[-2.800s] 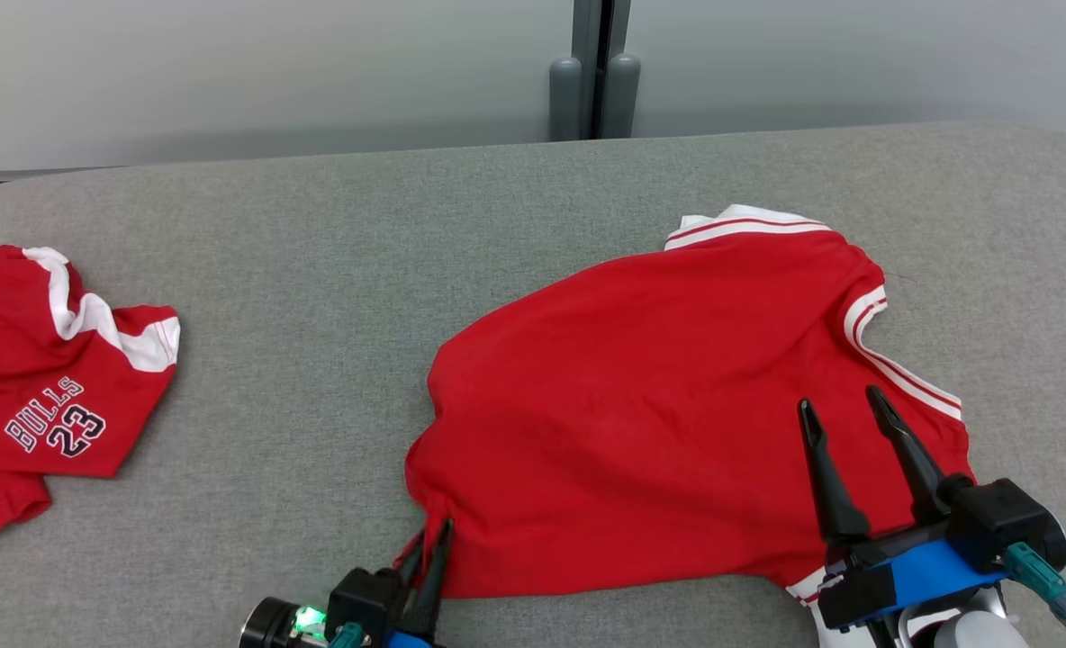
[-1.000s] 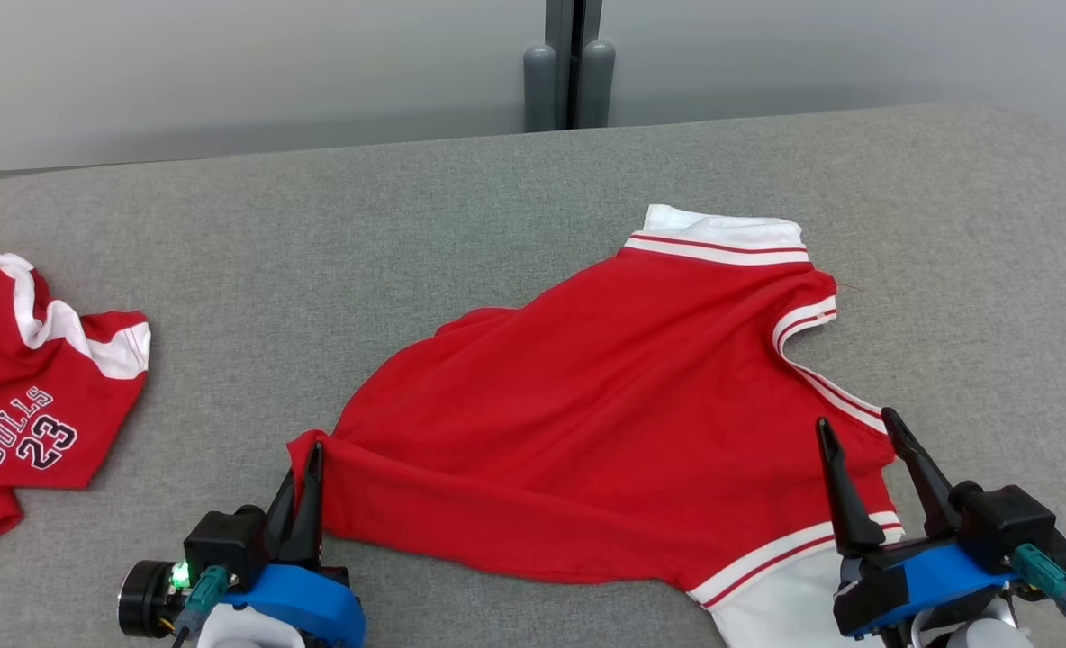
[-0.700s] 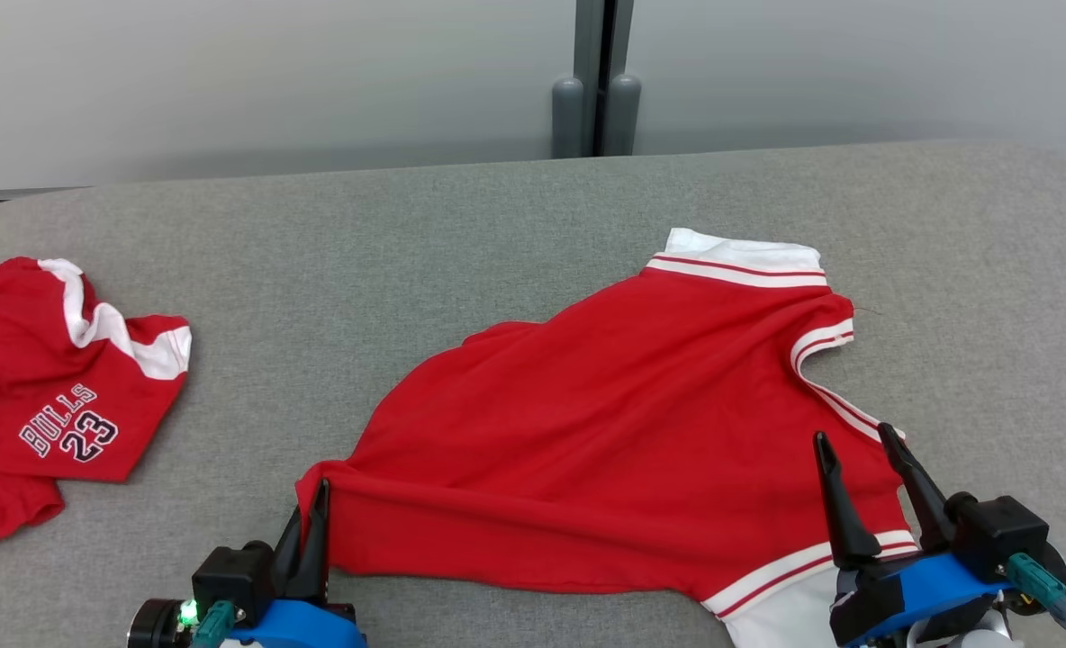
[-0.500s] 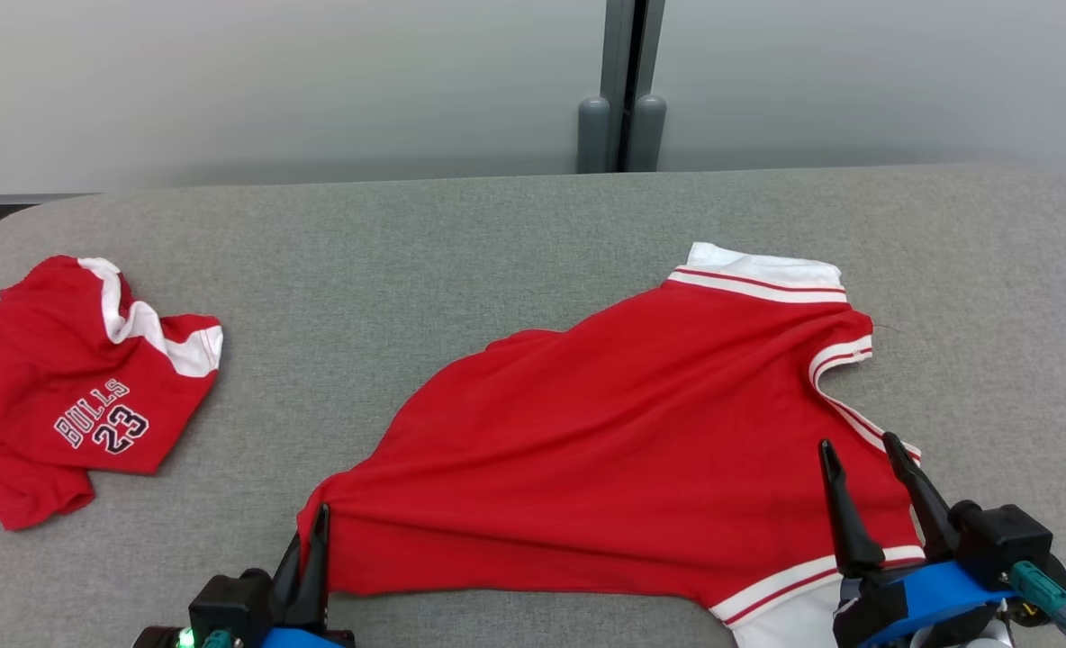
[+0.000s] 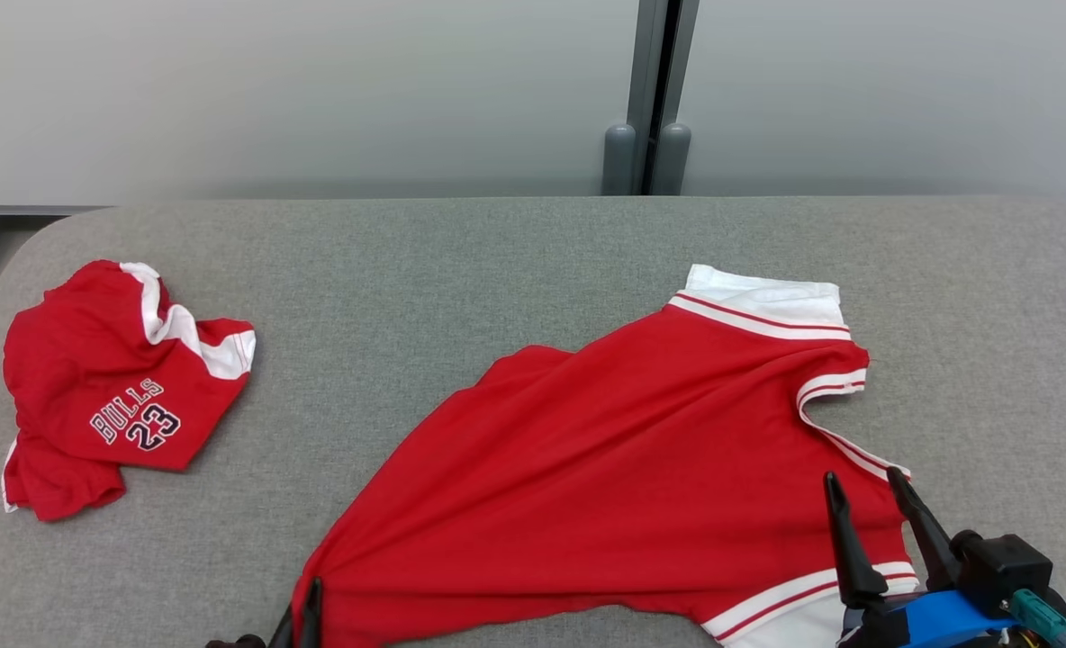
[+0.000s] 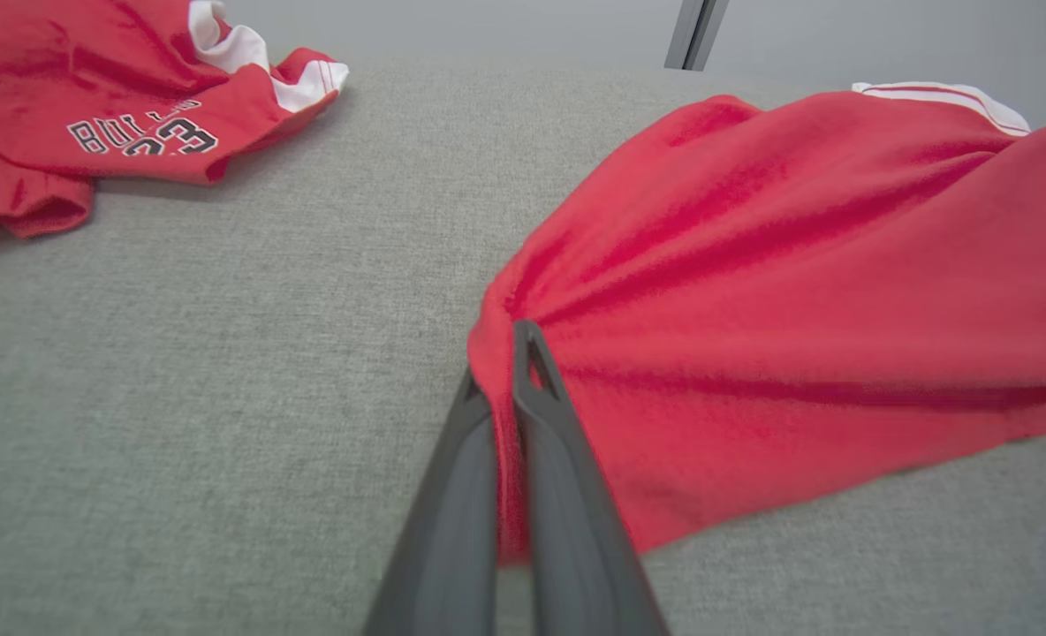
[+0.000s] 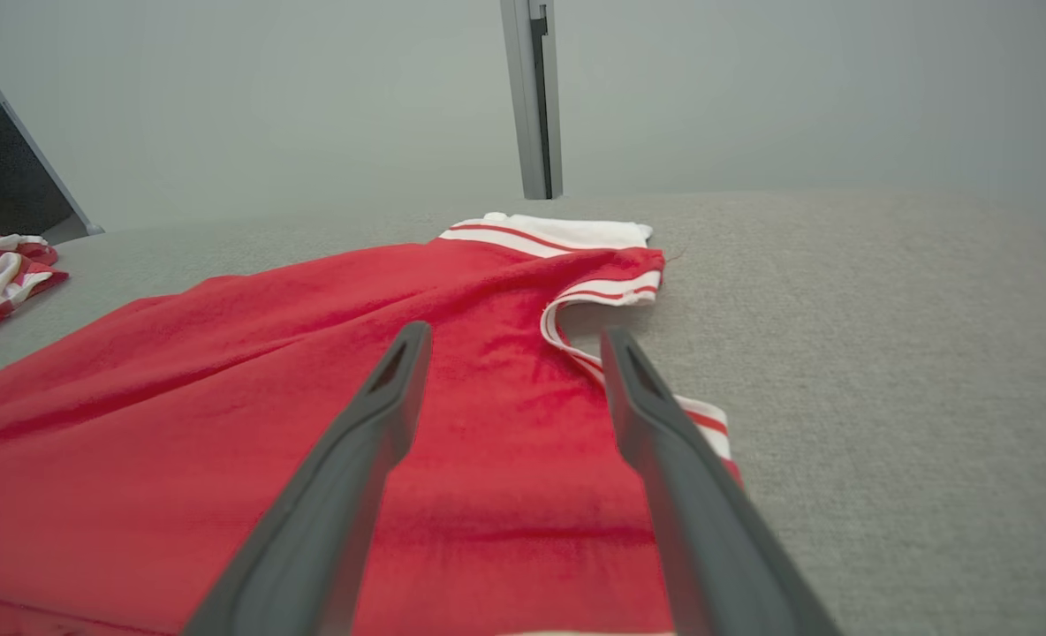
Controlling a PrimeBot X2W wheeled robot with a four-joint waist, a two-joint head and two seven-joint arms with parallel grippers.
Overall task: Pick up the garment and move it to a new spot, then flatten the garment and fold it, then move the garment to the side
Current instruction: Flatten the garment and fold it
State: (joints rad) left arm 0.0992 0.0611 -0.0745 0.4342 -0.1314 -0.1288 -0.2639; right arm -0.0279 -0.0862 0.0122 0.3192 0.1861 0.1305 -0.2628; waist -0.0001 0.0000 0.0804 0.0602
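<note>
The red knit jersey with white striped trim [image 5: 641,468] lies spread over the near right part of the grey felt-covered table [image 5: 461,261], one white sleeve toward the far side. The left gripper [image 6: 498,358] is pinched tight on the jersey's near left corner, and creases fan out from that pinch. The right gripper [image 5: 861,477] stands with its fingers spread wide over the near right edge by the neckline, holding nothing.

The cloth looks light, soft and limp, so I judge it would sag and bunch if lifted by one point. Hems and corners seem the best holds.

The left gripper's body is cut off at the near edge of the head view, and I cannot tell whether the right fingertips touch the cloth. A second, crumpled red jersey lettered "BULLS 23" [image 5: 119,396] lies at the left, well apart.
</note>
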